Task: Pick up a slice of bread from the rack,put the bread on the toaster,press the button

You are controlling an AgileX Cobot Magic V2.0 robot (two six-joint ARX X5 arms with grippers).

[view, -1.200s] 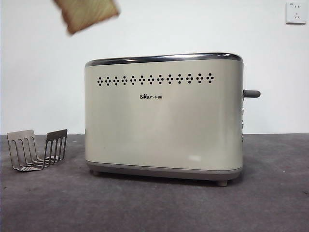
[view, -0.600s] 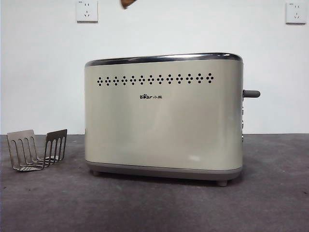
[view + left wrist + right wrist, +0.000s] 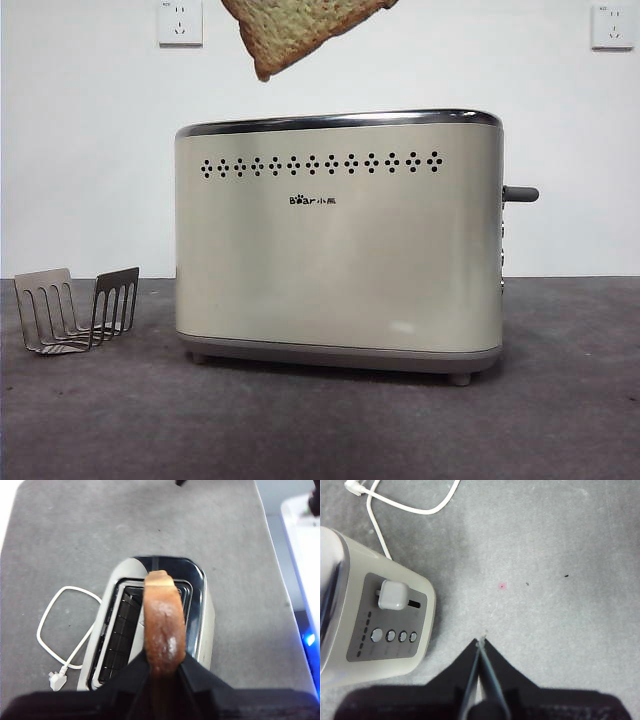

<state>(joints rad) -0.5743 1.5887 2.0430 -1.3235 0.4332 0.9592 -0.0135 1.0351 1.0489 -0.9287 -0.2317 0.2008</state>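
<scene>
Overhead, left gripper [image 3: 161,667] pinched the brown-crusted slice of bread [image 3: 300,28] above the cream boxy toaster [image 3: 340,240]; right gripper [image 3: 480,647] jaws pressed together, waiting

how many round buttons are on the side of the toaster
4, in a row on the grey panel of the toaster, below the lever. None looks hidden.

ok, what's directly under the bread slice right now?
The toaster, its open slots below the slice of bread, which the left gripper holds clear above the chrome rim. The slice covers part of one slot, so its inside can't be fully seen.
</scene>
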